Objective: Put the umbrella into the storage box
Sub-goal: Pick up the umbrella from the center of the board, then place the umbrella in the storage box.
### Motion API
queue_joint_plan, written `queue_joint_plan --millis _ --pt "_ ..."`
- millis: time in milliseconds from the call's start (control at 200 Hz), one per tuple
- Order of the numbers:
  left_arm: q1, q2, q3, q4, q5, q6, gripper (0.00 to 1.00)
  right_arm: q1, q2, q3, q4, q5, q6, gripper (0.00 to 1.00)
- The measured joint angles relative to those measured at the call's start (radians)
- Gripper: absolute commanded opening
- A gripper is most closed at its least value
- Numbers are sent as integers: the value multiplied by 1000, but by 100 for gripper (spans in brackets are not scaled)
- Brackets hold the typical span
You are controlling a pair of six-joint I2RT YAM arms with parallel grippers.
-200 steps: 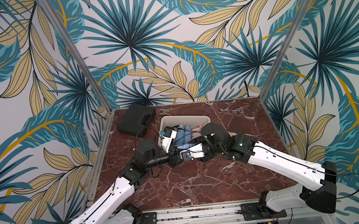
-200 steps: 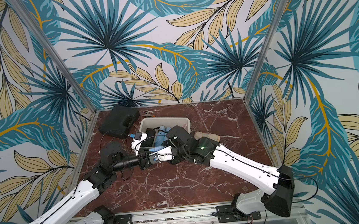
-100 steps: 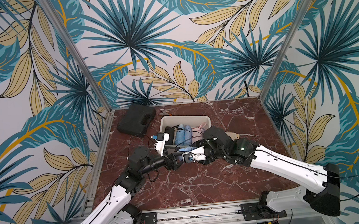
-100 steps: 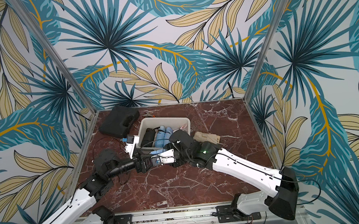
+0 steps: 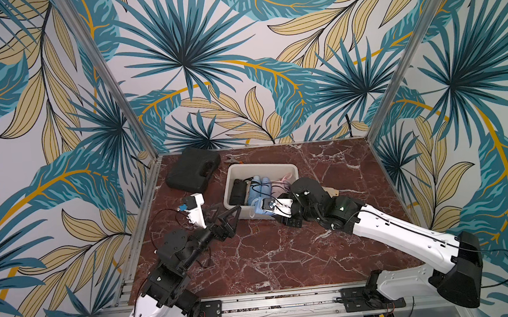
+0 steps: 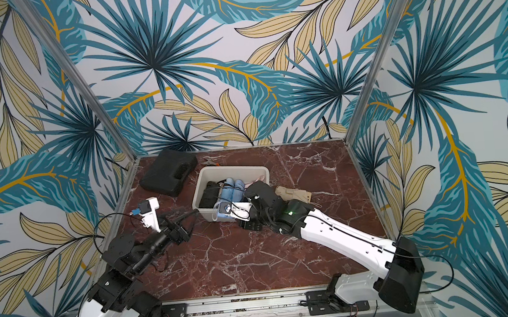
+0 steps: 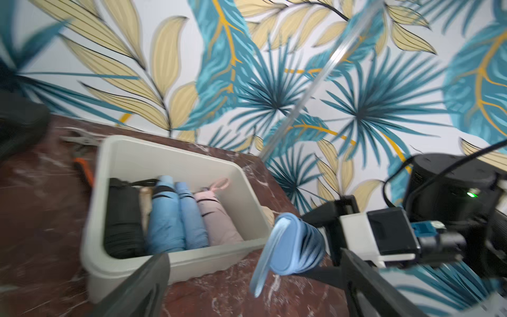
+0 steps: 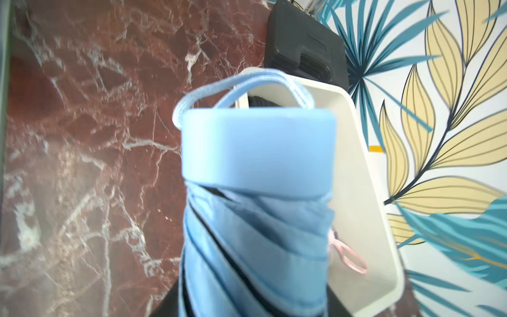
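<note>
- Grips the light blue umbrella (image 5: 261, 208) in the right gripper (image 5: 271, 209), clamped on the folded canopy just behind the flat handle cap.
- Holds it just outside the near wall of the storage box (image 5: 262, 165), cap end toward the left gripper, apparently off the tabletop (image 5: 271, 258) and not yet inside.
- Leaves the left gripper (image 5: 226, 210) spread wide apart and empty, off to the side of the box and touching nothing.
- Judged as the step in hand: carrying the umbrella over the rim and setting it down inside.
- Lift first until the cap and the hanging strap loop (image 8: 247, 79) clear the flared rim; a snagged loop could drag the light tub along.
- Turn the umbrella parallel to those already stowed: a black one (image 7: 123, 216), two blue ones (image 7: 175, 219) and a pink one (image 7: 216, 222), all lying side by side.
- Aim for the free strip between the pink one and the side wall, the only bare floor visible in the left wrist view.
- Lower rather than drop, and open only once the weight rests on the floor or on its neighbours.
- Withdraw straight up to avoid hooking the pink strap.
- Ignore the black case (image 5: 189, 169), the pliers (image 5: 231, 159) behind the box and the beige bundle (image 6: 293, 193) beside it.
- No brand, label or writing legible anywhere.
</note>
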Motion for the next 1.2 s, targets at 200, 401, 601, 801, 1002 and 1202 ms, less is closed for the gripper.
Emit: queue_joint_plan --millis 200,401,601,801,1002,1202 --pt "1 -48 19 -198 -279 -65 100 1 156 147 37 10 465 40" --pt "1 -52 11 -260 -389 -133 100 1 330 351 43 30 848 44" --pt "2 -52 9 -270 -419 -161 100 -1 462 480 44 81 1104 50" --pt "2 -52 8 -272 -424 -180 100 -21 592 569 42 116 1305 50" --pt "2 -52 -4 -272 -426 -187 100 -41 704 648 39 136 1418 50" --pt "2 -48 -4 -269 -427 -190 100 -43 794 739 0 135 1461 58"
